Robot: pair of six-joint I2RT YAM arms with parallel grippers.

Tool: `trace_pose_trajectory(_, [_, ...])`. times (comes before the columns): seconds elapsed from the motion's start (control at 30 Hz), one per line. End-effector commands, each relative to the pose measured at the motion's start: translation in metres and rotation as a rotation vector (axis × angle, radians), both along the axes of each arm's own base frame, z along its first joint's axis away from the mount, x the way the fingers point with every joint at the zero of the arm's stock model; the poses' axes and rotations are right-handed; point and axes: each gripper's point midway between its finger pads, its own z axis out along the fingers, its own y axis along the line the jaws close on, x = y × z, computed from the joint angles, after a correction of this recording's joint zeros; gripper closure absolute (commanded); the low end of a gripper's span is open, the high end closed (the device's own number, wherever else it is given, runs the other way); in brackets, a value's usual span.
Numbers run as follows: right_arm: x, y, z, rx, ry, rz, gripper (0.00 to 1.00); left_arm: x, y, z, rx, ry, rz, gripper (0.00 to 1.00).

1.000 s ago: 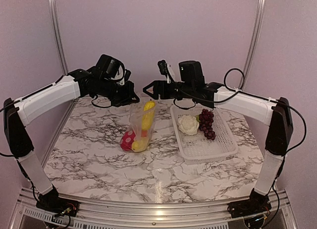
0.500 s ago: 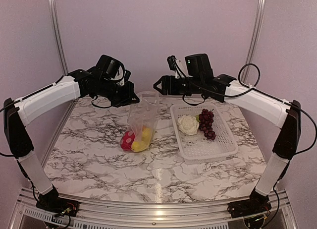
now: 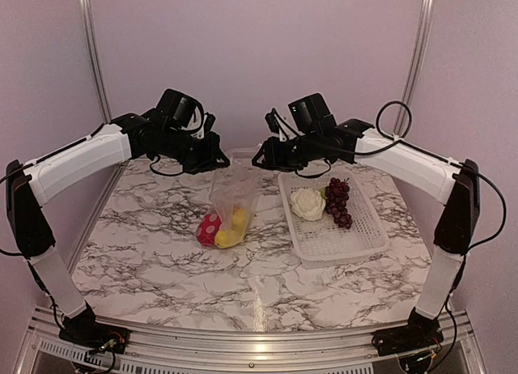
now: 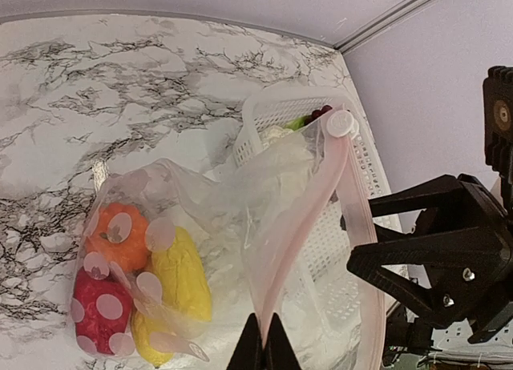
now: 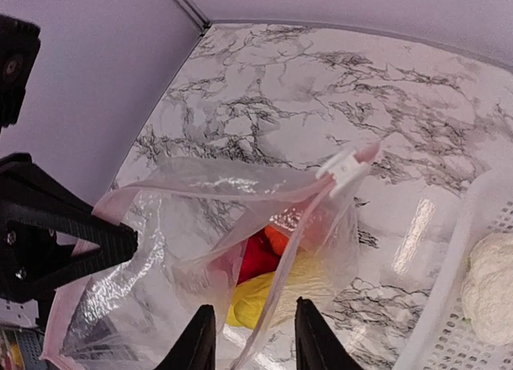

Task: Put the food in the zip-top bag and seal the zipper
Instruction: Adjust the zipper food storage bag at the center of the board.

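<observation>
**Step in hand (judged): second hold on the bag mouth.**

1. The zip-top bag (image 3: 231, 194) hangs at the far centre of the table (image 3: 162, 261), with its lower end resting on the marble. It holds the red pepper (image 4: 100, 314), the orange piece (image 4: 116, 230) and the two yellow pieces (image 4: 183, 275).
2. The left gripper (image 4: 262, 338) has its fingers pressed together on the zipper (image 4: 309, 210) and holds the mouth up.
3. The right gripper (image 5: 252, 315) has its fingers apart, and the bag's rim runs between them. No clamp on the rim is visible.
4. Close the fingers squarely on the strip, not on the thin film below it, which is likely to slip or tear.
5. Grip clear of the slider (image 5: 346, 165) so that it can travel freely for sealing.
6. Draw the rim gently to the right. A hard pull could strip the zipper from the left hold or tip the food out.
7. Leave the mouth wide. The cauliflower (image 3: 307, 203) and the grape bunch (image 3: 338, 201) lie in the basket (image 3: 344, 238), right of the bag, and are not yet bagged.

**Arm pose.**

- Left arm: reaches far and rightward from its base, with the wrist raised above the table at the bag's left side.
- Right arm: upper link upright at the right edge, forearm stretched left over the far end of the basket, wrist angled down toward the mouth. The two grippers face each other, near but apart.
</observation>
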Motion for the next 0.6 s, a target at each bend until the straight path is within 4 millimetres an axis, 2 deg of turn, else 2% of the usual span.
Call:
trace_pose_trajectory(0.0, [-0.002, 0.013, -0.002, 0.006, 0.077, 0.02, 0.78, 0.001, 0.001, -0.012, 0.023, 0.002, -0.017, 1.0])
trace_pose_trajectory(0.1, [0.002, 0.019, 0.013, 0.034, 0.07, 0.021, 0.99, -0.001, 0.005, -0.012, 0.04, -0.006, -0.02, 1.0])
trace_pose_trajectory(0.3, [0.005, 0.03, 0.06, 0.125, 0.03, 0.043, 1.0, -0.003, 0.02, 0.001, 0.087, -0.066, -0.003, 1.0])
trace_pose_trajectory(0.4, [0.003, 0.032, 0.063, 0.138, 0.026, 0.058, 1.0, -0.002, 0.028, 0.018, 0.1, -0.124, 0.016, 1.0])
trace_pose_trajectory(0.47, [0.002, 0.032, 0.06, 0.131, 0.029, 0.062, 1.0, 0.002, 0.04, 0.031, 0.143, -0.164, 0.059, 1.0])
trace_pose_trajectory(0.57, [-0.001, 0.033, 0.069, 0.155, 0.013, 0.08, 1.0, 0.008, 0.06, 0.051, 0.203, -0.234, 0.132, 1.0])
